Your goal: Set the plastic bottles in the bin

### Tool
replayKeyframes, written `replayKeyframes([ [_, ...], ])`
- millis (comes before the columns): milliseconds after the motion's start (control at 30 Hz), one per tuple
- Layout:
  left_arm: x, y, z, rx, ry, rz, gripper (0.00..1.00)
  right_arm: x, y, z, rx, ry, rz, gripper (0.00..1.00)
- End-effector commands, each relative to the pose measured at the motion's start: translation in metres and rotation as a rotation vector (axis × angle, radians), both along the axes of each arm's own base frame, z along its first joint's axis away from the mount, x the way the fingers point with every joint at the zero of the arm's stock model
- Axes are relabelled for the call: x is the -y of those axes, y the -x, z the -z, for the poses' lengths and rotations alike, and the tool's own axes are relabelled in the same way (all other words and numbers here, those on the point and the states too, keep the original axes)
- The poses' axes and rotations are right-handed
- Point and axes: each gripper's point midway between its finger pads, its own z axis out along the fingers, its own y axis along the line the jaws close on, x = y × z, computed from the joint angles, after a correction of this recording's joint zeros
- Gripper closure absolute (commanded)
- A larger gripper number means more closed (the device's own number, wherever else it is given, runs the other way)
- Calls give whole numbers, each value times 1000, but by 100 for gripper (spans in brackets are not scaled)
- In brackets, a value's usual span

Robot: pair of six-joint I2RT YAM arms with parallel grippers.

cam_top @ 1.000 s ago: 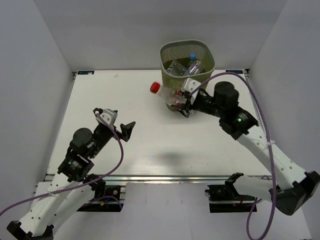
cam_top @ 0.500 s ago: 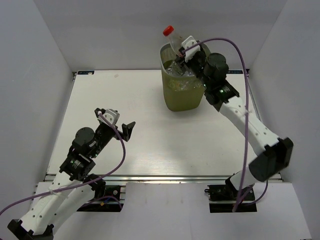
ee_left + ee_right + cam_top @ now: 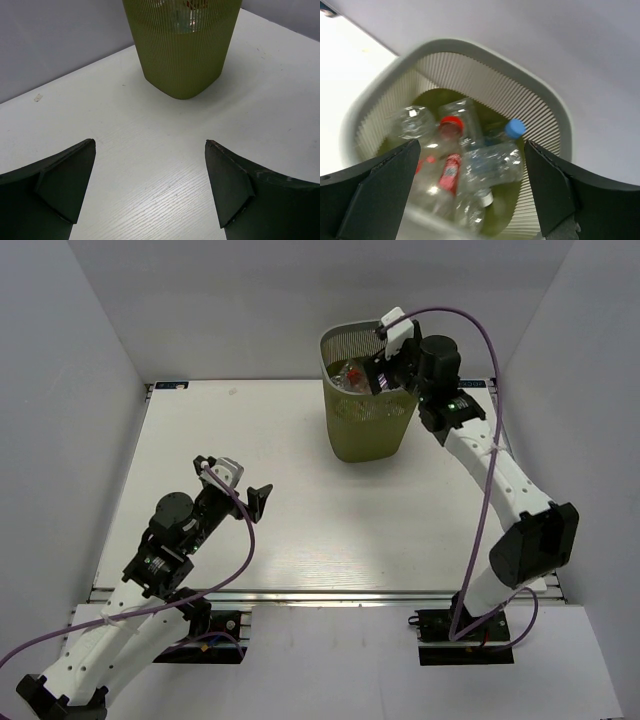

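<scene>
The plastic bottles (image 3: 470,165), the red-capped one (image 3: 449,150) among them, lie in the bin (image 3: 365,435) at the tabletop's (image 3: 200,420) far edge; blur makes their number uncertain. The right gripper (image 3: 471,150) hovers above the rim, jaws wide and empty. The left gripper (image 3: 150,150), over the left half of the tabletop, is likewise spread and holds nothing.

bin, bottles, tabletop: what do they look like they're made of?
Bin: olive-green moulded plastic, matte. The fine ribbed mesh walls let light through under a smooth rounded rim.
Red-capped bottle and blue-capped bottle: thin clear plastic, glossy. The walls are see-through and creased, with bright highlights; the caps are opaque.
Tabletop: white and satin with a faint wood grain, probably laminate or painted board; can't tell which.
</scene>
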Motion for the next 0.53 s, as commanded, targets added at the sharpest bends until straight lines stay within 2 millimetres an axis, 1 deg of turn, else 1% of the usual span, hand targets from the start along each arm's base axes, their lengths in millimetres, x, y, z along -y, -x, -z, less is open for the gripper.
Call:
replayKeyframes([
  [0,2,1,-1,10,0,15,0,2,54,-60,57,-105,-82,10],
  [33,3,2,-1,10,0,26,0,2,64,-59,32,-133,-99,10],
  [67,3,2,-1,10,0,26,0,10,92,-54,10,-135,-117,10],
  [100,5,3,-1,10,0,37,0,2,110,-49,-16,-144,-191,10],
  [133,6,4,-1,10,0,46,0,3,122,-42,-48,-155,-203,10],
  [167,6,4,-1,10,0,46,0,10,149,-27,-96,-174,-213,10],
  [200,6,4,-1,10,0,46,0,14,156,-20,-117,-183,-206,10],
  [233,7,5,-1,10,1,55,0,19,171,-5,-165,-201,-194,10],
  [267,7,5,-1,10,1,55,0,26,184,-6,-177,-229,-180,10],
  [300,7,5,-1,10,1,55,0,31,189,14,-214,-227,-158,10],
  [333,7,5,-1,10,1,55,0,37,200,30,-222,-225,-152,10],
  [367,7,5,-1,10,1,55,0,41,205,37,-214,-221,-147,10],
  [400,7,5,-1,10,1,55,0,46,217,54,-198,-223,-154,10],
  [467,7,5,-1,10,1,55,0,52,220,68,-198,-215,-133,10],
  [500,7,5,-1,10,1,55,0,56,222,84,-216,-215,-116,10],
])
